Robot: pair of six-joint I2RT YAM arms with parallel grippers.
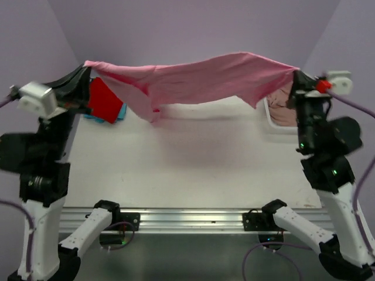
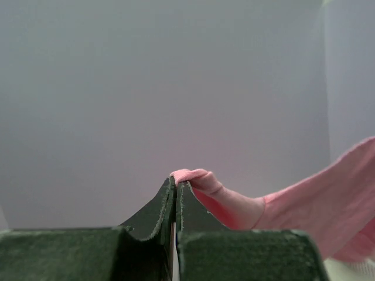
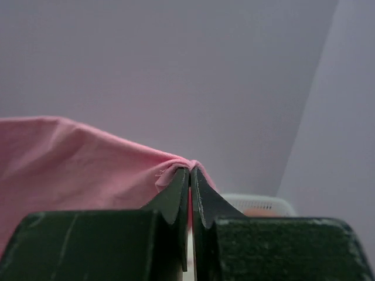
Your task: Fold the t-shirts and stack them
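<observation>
Bright pink cloth t-shirt [image 1: 199, 79] hangs stretched in the air above the white table [image 1: 193, 175], sagging at mid-span. Left gripper [image 2: 176, 182]: jaws pinched tight on one corner of it. Right gripper [image 3: 190, 170]: jaws pinched tight on the opposite corner. Red cloth t-shirt [image 1: 104, 100] lies at the table's far left corner, over a teal-blue one [image 1: 120, 113].
</observation>
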